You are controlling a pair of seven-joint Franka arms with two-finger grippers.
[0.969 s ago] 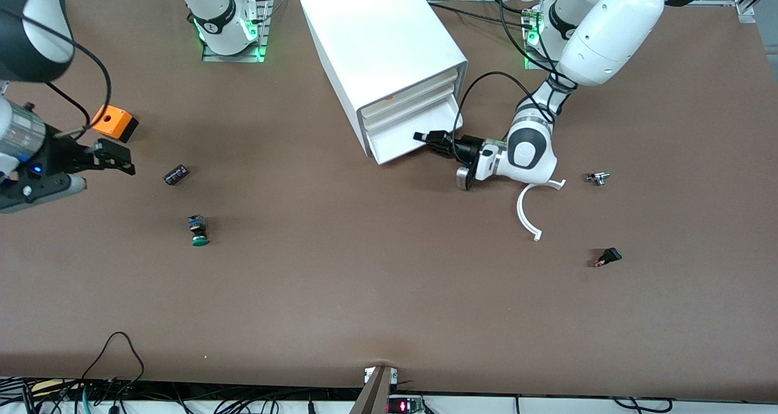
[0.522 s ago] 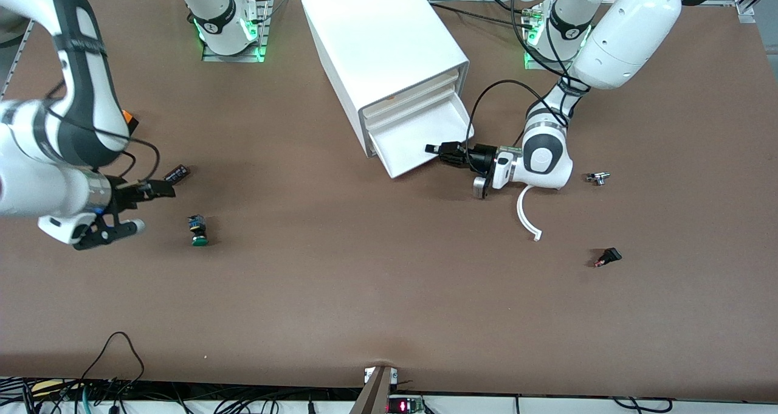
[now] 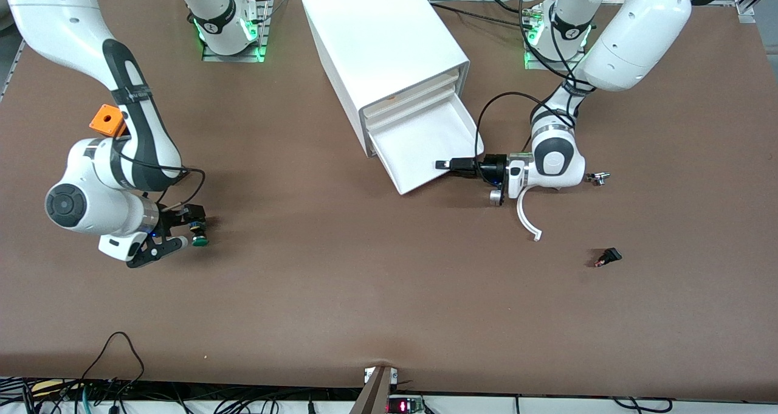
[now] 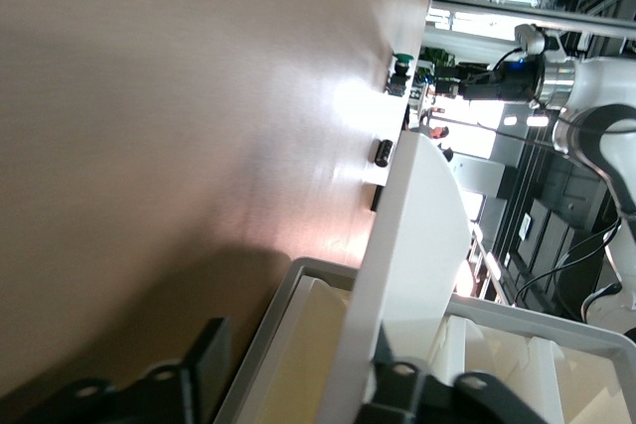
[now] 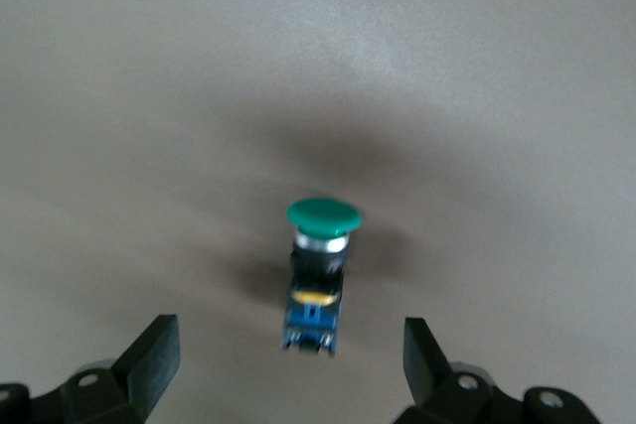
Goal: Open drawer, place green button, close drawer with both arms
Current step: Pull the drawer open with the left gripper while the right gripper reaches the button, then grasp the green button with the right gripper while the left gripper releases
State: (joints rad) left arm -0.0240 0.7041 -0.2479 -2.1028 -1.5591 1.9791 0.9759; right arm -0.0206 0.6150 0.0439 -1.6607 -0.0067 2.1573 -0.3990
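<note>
A: What does the front view show?
B: The drawer (image 3: 428, 149) is pulled out of the white cabinet (image 3: 383, 49). The left gripper (image 3: 447, 165) is at the drawer's front edge, with its fingers parted a little. The right gripper (image 3: 185, 234) is low by the button (image 3: 197, 231) with its fingers spread wide. The button lies on the bench (image 3: 364, 280), toward the right arm's end. An orange box (image 3: 107, 120) sits farther from the camera.

A: And the left wrist view?
B: The drawer's white front (image 4: 407, 265) stands between the black fingers (image 4: 204, 364), not squeezed.

A: And the right wrist view?
B: The button (image 5: 320, 265) lies between the wide fingers (image 5: 154, 354), touching neither.
</note>
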